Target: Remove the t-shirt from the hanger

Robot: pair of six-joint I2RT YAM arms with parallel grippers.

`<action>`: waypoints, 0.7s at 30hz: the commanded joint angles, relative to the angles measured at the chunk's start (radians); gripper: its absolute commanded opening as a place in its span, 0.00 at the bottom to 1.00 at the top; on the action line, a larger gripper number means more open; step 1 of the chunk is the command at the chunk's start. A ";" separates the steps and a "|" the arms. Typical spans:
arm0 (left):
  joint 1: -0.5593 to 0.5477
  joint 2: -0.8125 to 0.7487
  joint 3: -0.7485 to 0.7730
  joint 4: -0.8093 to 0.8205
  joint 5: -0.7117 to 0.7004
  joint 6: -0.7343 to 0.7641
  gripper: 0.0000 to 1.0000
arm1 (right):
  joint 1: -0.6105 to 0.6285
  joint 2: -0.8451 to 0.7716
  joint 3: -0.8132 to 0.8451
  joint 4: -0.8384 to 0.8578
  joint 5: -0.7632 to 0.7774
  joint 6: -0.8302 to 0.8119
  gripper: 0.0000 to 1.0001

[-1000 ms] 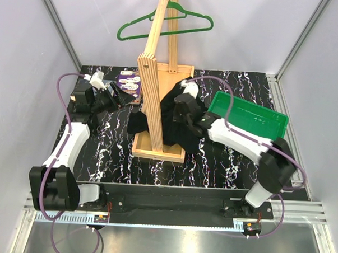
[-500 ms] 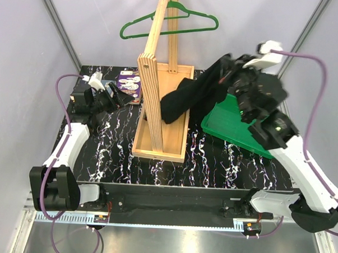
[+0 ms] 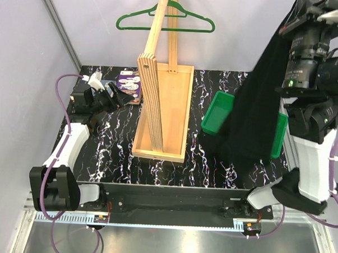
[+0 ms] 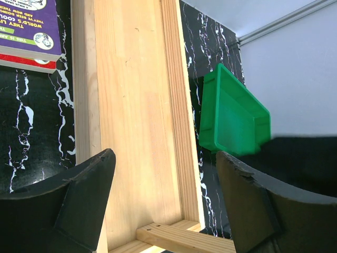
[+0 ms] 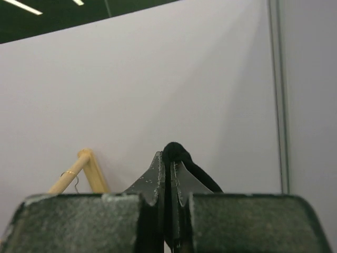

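The black t-shirt [image 3: 258, 108] hangs in a long drape from my right gripper [image 3: 300, 12], raised high at the top right. In the right wrist view the gripper [image 5: 170, 168] is shut on a fold of the shirt [image 5: 176, 152]. The shirt's lower end reaches the table in front of the green tray [image 3: 217, 113]. The green hanger [image 3: 185, 18] hangs bare on the wooden stand [image 3: 154, 75], clear of the shirt. My left gripper [image 3: 115, 93] is open and empty at the far left; in the left wrist view [image 4: 163, 190] it faces the stand's base [image 4: 137, 105].
The wooden stand's base tray [image 3: 172, 115] lies mid-table. A book [image 3: 129, 83] lies at the back left, also in the left wrist view [image 4: 29, 31]. The green tray also shows in the left wrist view [image 4: 231, 118], with black cloth [image 4: 300, 158] beside it.
My right arm has risen steeply up and to the right, pulling the black t-shirt off the stand's base into a long hanging drape. The left arm has not moved.
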 commanded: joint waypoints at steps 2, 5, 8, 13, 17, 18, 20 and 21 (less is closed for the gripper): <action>0.006 -0.030 -0.006 0.061 0.021 0.008 0.80 | -0.035 0.128 0.166 0.040 0.017 -0.174 0.00; 0.006 -0.030 -0.008 0.061 0.020 0.010 0.80 | -0.092 0.144 0.166 0.039 -0.019 -0.119 0.00; 0.006 -0.032 -0.011 0.061 0.021 0.010 0.80 | -0.165 0.177 0.193 0.040 -0.065 -0.085 0.00; 0.005 -0.045 -0.020 0.061 0.015 0.017 0.80 | -0.242 0.220 0.272 0.040 -0.095 -0.064 0.00; 0.000 -0.038 -0.022 0.061 0.020 0.016 0.80 | -0.306 0.243 0.342 0.043 -0.144 -0.019 0.00; -0.003 -0.035 -0.022 0.062 0.021 0.016 0.80 | -0.319 0.252 0.353 0.043 -0.160 -0.012 0.00; -0.005 -0.035 -0.022 0.061 0.024 0.014 0.80 | -0.342 0.263 0.380 0.048 -0.174 0.014 0.00; -0.008 -0.035 -0.022 0.061 0.024 0.017 0.80 | -0.366 0.274 0.388 0.048 -0.181 0.023 0.00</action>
